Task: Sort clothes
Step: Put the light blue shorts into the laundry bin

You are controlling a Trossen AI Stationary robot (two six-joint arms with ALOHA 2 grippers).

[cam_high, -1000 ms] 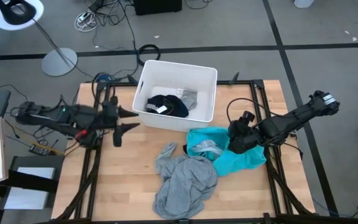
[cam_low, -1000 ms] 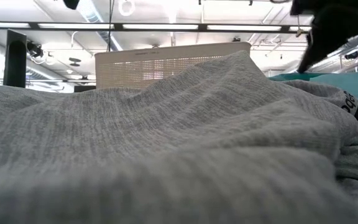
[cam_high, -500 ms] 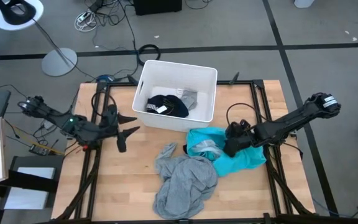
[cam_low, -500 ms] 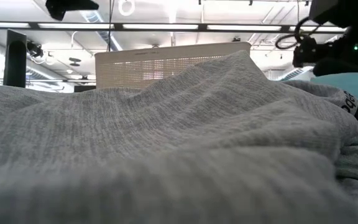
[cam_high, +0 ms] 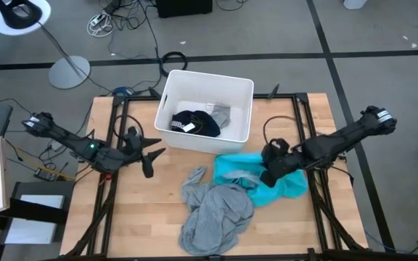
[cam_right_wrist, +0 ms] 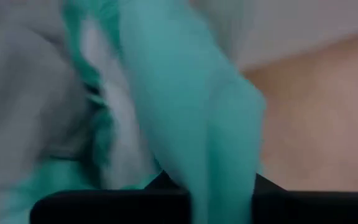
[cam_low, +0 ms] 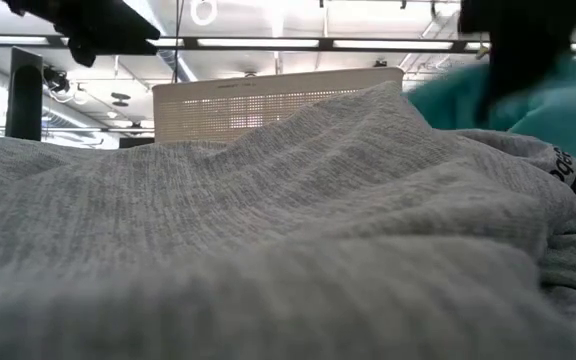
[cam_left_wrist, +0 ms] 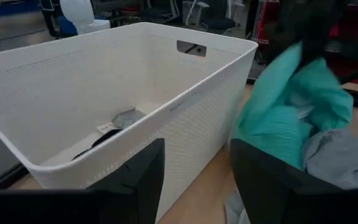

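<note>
Right end effector [cam_high: 271, 174] apparently clamps the turquoise garment [cam_high: 232, 167], bunched beneath it.

Bright overhead lighting; wrist view perhaps motion-blurred.

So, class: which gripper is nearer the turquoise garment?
The right gripper: it is shut on the turquoise garment. The left gripper is open beside the white bin, apart from it.
</note>
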